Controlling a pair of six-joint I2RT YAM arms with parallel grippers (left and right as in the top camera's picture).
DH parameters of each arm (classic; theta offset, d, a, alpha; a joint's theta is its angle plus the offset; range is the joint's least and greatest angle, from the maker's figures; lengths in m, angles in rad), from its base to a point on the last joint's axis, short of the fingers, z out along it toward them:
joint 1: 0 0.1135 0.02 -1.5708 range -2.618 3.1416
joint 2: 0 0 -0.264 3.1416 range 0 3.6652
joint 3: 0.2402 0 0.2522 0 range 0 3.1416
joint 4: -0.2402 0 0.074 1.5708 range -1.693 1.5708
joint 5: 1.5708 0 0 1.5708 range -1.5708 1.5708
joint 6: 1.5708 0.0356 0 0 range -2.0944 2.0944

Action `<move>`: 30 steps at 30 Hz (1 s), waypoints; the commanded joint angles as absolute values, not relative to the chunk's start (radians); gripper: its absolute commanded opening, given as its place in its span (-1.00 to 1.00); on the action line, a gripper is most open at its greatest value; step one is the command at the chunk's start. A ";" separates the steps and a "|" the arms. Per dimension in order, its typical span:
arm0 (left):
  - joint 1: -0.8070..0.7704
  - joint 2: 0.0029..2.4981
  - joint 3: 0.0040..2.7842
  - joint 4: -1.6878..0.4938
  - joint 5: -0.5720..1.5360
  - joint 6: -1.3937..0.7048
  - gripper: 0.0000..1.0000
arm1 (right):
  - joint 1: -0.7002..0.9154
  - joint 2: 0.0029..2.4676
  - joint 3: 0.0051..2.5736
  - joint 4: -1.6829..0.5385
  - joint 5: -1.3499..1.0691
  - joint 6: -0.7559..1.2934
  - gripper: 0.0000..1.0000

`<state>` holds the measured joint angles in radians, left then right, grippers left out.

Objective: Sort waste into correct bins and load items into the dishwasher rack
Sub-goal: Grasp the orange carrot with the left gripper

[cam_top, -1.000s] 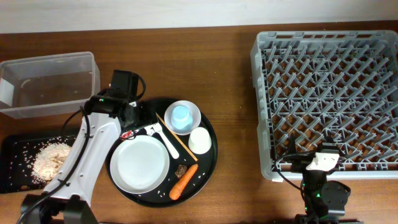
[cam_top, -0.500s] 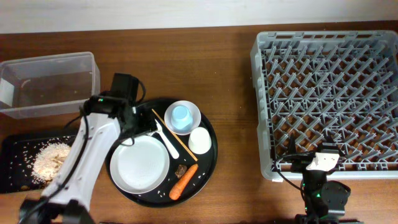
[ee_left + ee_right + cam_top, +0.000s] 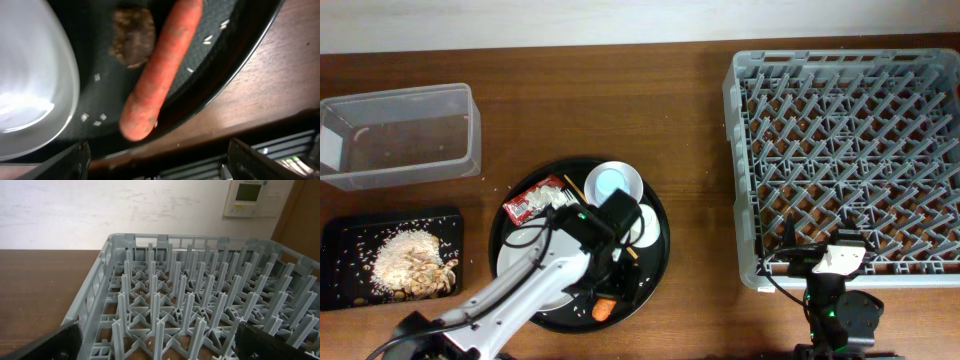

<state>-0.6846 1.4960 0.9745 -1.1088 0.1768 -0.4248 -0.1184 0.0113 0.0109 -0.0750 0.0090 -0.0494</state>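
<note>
"Looking in from the near edge of the desk (image 3: 680,90), what have your tools got?"

"Nothing in either. My right tool (image 3: 160,347) sits by that near edge, spread wide and bare, reaching over the near wall of the grey dishwasher rack (image 3: 200,305). My left tool (image 3: 159,157) is spread wide as well, hanging over the near rim of the round black tray (image 3: 240,50) and pinching nothing."

"Where is the carrot?"

"The orange carrot (image 3: 160,75) lies on that tray, just inside its near rim, with one end toward my left tool; I see it apart from both fingers (image 3: 70,165). A brown scrap (image 3: 132,35) lies just beside it, loose rice grains (image 3: 85,116) are scattered around it, and the white plate (image 3: 30,85) sits near it on the same tray."

"And farther back?"

"Toward the tray's far rim I have the red-and-white wrapper (image 3: 535,200), then the light-blue cup (image 3: 610,183) standing in the small white bowl (image 3: 632,172), and the cream-white cup (image 3: 652,228), partly hidden by my left arm (image 3: 520,285)."

"The bins?"

"At the desk's left edge the flat black tray (image 3: 345,235) holds a pile of rice (image 3: 405,260) with brown scraps. Beyond it, toward the far left corner, stands the clear tub (image 3: 472,125). The rack takes up the desk's right side, from the near edge back toward the far right corner, its pegs upright."
</note>
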 commanded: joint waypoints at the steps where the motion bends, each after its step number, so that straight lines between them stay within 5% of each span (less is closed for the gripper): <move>1: -0.730 1.490 0.913 -1.042 0.175 -0.443 0.74 | -0.125 0.006 0.006 -0.082 0.008 -0.048 0.97; 8: -0.837 1.494 0.855 -0.914 -0.035 -0.440 0.66 | -0.125 0.006 0.006 -0.082 0.008 -0.048 0.97; 16: -0.837 1.579 0.850 -0.868 -0.049 -0.440 0.58 | -0.125 0.006 0.006 -0.082 0.008 -0.048 0.97; 22: -0.837 1.607 0.850 -0.865 -0.050 -0.440 0.23 | -0.125 0.006 0.006 -0.082 0.008 -0.048 0.97; 30: -0.837 1.625 0.845 -0.845 -0.067 -0.440 0.11 | -0.125 0.006 0.006 -0.082 0.008 -0.048 0.97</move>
